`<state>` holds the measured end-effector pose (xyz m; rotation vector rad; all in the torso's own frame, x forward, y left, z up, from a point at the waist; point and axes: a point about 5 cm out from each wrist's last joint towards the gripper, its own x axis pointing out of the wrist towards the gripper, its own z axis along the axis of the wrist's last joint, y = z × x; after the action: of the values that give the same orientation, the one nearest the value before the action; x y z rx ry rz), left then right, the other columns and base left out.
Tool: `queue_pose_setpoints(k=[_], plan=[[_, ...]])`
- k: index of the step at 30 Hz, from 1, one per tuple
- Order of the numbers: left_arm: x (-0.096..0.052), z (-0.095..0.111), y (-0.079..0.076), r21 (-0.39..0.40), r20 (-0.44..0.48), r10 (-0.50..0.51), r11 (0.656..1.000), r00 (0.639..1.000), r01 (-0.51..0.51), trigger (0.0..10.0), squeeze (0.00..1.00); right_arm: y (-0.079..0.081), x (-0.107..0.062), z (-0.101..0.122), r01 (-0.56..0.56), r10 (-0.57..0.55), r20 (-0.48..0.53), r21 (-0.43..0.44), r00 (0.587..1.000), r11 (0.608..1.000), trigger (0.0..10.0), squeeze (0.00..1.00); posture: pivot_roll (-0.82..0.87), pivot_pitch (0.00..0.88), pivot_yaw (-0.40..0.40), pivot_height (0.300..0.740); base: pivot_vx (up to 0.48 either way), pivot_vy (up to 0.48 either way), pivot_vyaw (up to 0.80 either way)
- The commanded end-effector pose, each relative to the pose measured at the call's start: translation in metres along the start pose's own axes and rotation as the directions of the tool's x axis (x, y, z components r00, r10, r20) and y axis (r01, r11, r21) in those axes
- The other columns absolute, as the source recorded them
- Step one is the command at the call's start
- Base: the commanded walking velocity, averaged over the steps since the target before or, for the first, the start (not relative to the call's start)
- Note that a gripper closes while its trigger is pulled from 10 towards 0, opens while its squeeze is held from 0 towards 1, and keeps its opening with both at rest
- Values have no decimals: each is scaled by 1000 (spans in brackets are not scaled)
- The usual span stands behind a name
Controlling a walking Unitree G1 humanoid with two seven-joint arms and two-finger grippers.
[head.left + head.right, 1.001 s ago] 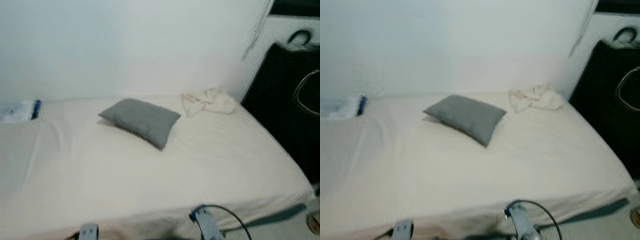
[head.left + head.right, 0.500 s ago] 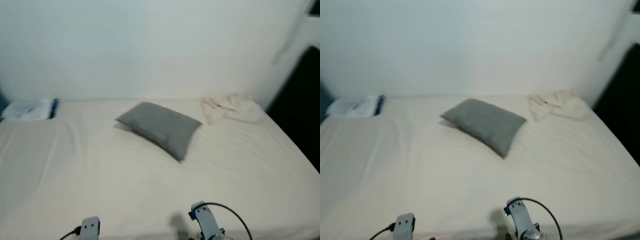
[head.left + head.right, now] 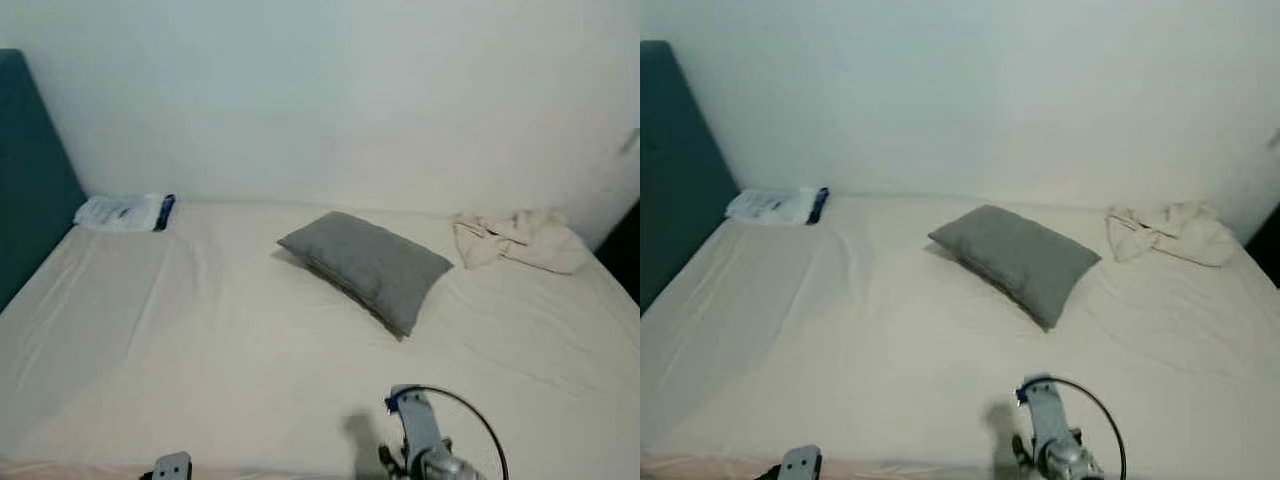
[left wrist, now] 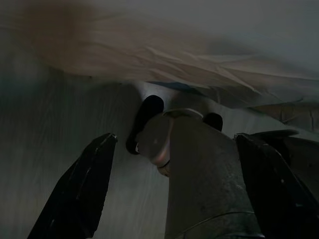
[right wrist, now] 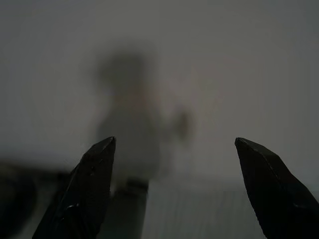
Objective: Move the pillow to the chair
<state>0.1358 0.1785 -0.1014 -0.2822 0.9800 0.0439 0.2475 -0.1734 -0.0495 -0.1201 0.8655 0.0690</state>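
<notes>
A grey pillow (image 3: 368,266) lies tilted near the middle back of a bed with a cream sheet (image 3: 200,350). Both arms sit low at the near edge of the bed, well short of the pillow: the left arm (image 3: 172,466) at the bottom left, the right arm (image 3: 422,445) with its black cable at the bottom centre. In the dim left wrist view my left gripper (image 4: 174,199) is open, fingers wide apart over a grey robot part and the sheet's hem. My right gripper (image 5: 174,194) is also open, with nothing between its fingers against a blurred grey background.
A crumpled cream cloth (image 3: 520,240) lies at the back right of the bed. A white packet with a blue end (image 3: 125,212) rests at the back left beside a teal headboard (image 3: 30,180). A white wall runs behind the bed.
The camera has swung left: the pillow and cloth have shifted right in the picture, the teal headboard has come into view, and the black object at the right has mostly gone. The pillow itself has not moved.
</notes>
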Motion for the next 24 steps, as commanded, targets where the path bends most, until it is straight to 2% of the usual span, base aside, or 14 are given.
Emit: queue_pose_setpoints(k=[1, 4, 9, 11, 22, 24], plan=[[-1, -3, 1, 22, -12, -1, 1000, 1000, 1, 10000, 0, -3, 1, 11, 15, -16, 44, 33, 999, 999, 10000, 0, 29, 41, -65, 740, 0, 0, 0], [-1, -2, 1, 40, -9, -2, 999, 1000, 2, 10000, 0, -6, 1, 30, 22, -28, 97, 63, 995, 998, 10000, 0, 26, 40, -62, 740, 0, 0, 0], [0, -1, -1, 54, -7, -10, 998, 1000, 10, 10000, 0, -2, 2, 37, -1, -7, 122, 65, 993, 998, 10000, 0, 24, 42, -60, 740, 0, 0, 0], [0, -1, -1, 59, -9, -14, 998, 1000, 14, 10000, 0, 1, 2, 37, -10, 3, 122, 60, 993, 998, 10000, 0, 22, 42, -59, 740, 0, 0, 0], [1, 1, -5, 43, -10, -32, 999, 999, 32, 10000, 0, 20, 2, 19, -84, 82, 67, 19, 994, 996, 10000, 0, 19, 47, -63, 740, 0, -474, 0], [2, 1, -6, 22, -6, -30, 999, 1000, 30, 10000, 0, 22, 2, 16, -100, 98, 59, 18, 993, 995, 10000, 0, 21, 47, -66, 740, 0, 0, 0]])
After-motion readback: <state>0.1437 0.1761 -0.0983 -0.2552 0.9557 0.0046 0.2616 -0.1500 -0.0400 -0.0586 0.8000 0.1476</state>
